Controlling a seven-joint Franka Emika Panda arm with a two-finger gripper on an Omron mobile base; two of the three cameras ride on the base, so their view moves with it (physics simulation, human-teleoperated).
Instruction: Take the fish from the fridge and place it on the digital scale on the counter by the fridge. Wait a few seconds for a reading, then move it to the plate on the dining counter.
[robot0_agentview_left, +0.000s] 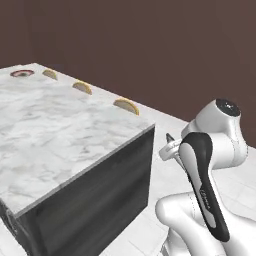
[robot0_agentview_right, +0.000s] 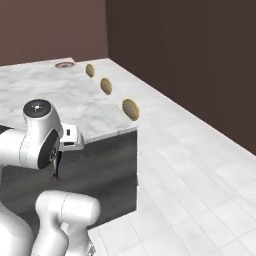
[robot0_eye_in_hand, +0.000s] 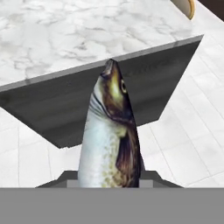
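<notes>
One fish is in the gripper: the fingers are closed narrowly around the middle of its body, and its head points away from the hand toward the dark side of the dining counter. In the right base view the fish hangs below the hand at about 9 o'clock.

The step in hand seems to be the last one, carrying the fish to the plate. The plate sits at the far corner of the slab, at about 11 o'clock in the left base view, well apart from the hand, beyond three tan stools. The next move probably calls for driving along the slab, then lifting the fish over the edge.
</notes>
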